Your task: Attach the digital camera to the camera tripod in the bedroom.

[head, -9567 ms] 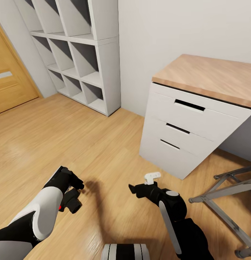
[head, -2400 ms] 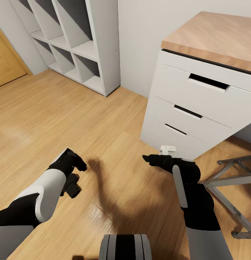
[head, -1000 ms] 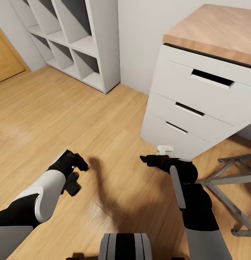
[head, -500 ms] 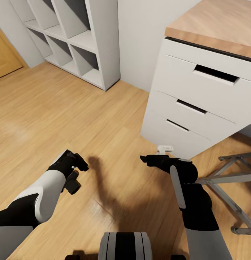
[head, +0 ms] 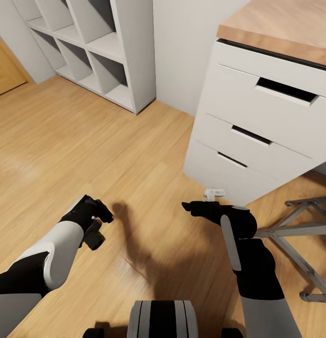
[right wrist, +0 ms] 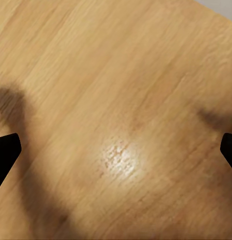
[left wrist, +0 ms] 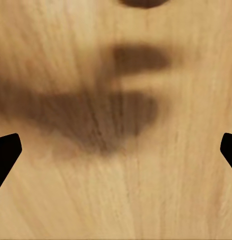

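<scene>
The digital camera is out of view, but the camera tripod is in view. I am in the bedroom, over light wood plank floor. My left gripper hangs low above the floor at the lower left, open, with nothing between its fingers. In the left wrist view the gripper has its black fingertips wide apart over bare planks. My right gripper points left, just in front of the drawer unit, also open and empty. The right wrist view has the gripper over bare floor too.
A white drawer unit with a wood top stands close at the right. White cube shelves line the pale wall at the back left. Grey metal legs of the camera tripod stand at the right edge. A wooden door is at far left.
The whole head view has shifted: drawer unit and shelves have slid up and out, so the camera moved. Both arms keep their pose, grippers still open.
</scene>
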You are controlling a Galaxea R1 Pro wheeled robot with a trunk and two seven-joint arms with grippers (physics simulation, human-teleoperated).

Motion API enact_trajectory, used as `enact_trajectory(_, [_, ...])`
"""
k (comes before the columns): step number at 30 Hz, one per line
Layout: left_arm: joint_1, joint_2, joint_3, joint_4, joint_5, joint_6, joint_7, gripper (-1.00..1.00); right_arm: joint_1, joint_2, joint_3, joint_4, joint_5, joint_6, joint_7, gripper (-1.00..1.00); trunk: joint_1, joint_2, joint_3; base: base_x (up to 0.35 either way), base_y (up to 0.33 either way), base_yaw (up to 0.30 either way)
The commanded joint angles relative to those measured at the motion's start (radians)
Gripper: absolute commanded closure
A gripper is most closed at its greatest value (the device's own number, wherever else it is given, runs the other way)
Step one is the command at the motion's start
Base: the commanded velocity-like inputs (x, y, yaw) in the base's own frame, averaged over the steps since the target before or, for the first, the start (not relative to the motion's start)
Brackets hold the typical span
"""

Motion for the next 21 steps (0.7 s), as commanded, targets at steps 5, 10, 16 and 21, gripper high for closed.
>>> enact_trajectory(5, [0.000, 0.001, 0.002, -0.001, 0.007, -0.006, 0.003, -1.00, -0.001, -0.001, -0.001, -0.001, -0.005, 0.004, -0.001, -1.00, 0.000, 0.000, -0.008, 0.000, 0.000, 0.000])
enact_trajectory(10, [0.000, 0.001, 0.002, -0.001, 0.008, -0.006, 0.004, -1.00, -0.001, -0.001, -0.001, -0.001, -0.005, 0.004, -0.001, -1.00, 0.000, 0.000, -0.016, 0.000, 0.000, 0.000])
enact_trajectory(16, [0.000, 0.001, 0.002, -0.001, 0.008, -0.006, 0.005, -1.00, -0.001, -0.001, -0.001, -0.001, -0.005, 0.003, -0.001, -1.00, 0.000, 0.000, -0.025, 0.000, 0.000, 0.000])
enact_trajectory(21, [0.000, 0.001, 0.002, -0.001, 0.008, -0.006, 0.005, -1.00, -0.001, -0.001, -0.001, -0.001, -0.005, 0.003, -0.002, -1.00, 0.000, 0.000, -0.033, 0.000, 0.000, 0.000])
